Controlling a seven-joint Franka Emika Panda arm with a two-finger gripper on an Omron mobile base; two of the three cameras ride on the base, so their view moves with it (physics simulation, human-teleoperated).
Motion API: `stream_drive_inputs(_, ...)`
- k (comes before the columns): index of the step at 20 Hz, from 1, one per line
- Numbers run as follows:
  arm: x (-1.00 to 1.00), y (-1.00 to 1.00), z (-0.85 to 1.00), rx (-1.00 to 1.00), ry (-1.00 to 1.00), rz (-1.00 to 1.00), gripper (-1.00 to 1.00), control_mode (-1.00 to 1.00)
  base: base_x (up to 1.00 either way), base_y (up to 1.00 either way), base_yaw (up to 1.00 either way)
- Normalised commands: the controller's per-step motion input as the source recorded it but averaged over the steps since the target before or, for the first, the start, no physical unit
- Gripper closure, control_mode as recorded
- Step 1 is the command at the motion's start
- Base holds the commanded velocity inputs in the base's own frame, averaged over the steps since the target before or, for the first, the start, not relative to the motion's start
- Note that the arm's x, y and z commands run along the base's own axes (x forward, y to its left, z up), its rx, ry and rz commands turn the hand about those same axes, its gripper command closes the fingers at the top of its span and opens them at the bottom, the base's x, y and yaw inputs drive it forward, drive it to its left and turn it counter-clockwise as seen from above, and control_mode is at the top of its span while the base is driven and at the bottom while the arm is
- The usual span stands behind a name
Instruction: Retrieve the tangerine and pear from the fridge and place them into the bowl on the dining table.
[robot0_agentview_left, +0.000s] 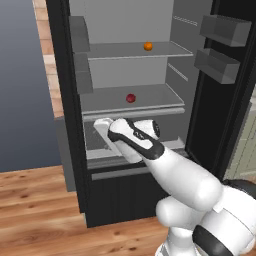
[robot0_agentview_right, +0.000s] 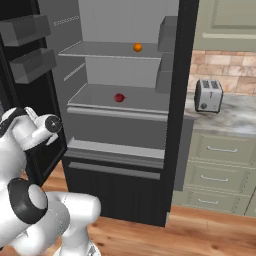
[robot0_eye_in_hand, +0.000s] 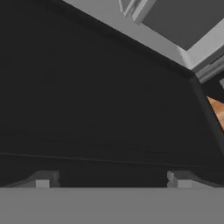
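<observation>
Kitchen with wood floor; fridge (robot0_agentview_left: 125, 100) stands open before me, doors swung wide. Toaster (robot0_agentview_right: 208, 95) on side counter, not in way. Pear (robot0_agentview_left: 130, 98) on middle shelf, tangerine (robot0_agentview_left: 148, 46) on upper shelf, both untouched. My pincer (robot0_eye_in_hand: 113, 180) spread wide, empty, facing dark fridge front. I judge: raise hand, enter straight over shelf lip, avoid door bins.

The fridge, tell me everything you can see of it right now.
The fridge is tall and black with both upper doors swung open, each carrying grey door bins. Its inside is pale grey with two shelves: the tangerine sits on the upper one, the pear on the lower, each standing alone. A closed black drawer spans the bottom. It stands on the wood floor beside a counter.
</observation>
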Motion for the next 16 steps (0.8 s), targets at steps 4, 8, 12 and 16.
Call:
stream_drive_inputs(4, 0.0, -0.97, 0.7, -0.16, 0.0, 0.0, -1.0, -1.0, 0.0, 0.0, 0.0)
stream_drive_inputs(8, -0.12, -0.97, 0.71, -0.17, 0.0, 0.0, -1.0, -1.0, 0.0, 0.0, 0.0)
stream_drive_inputs(12, -0.33, -1.0, 0.33, -0.28, 0.0, 0.0, -1.0, -1.0, 0.0, 0.0, 0.0)
stream_drive_inputs(16, -0.39, -0.9, 0.02, -0.4, -0.01, 0.0, -1.0, -1.0, 0.0, 0.0, 0.0)
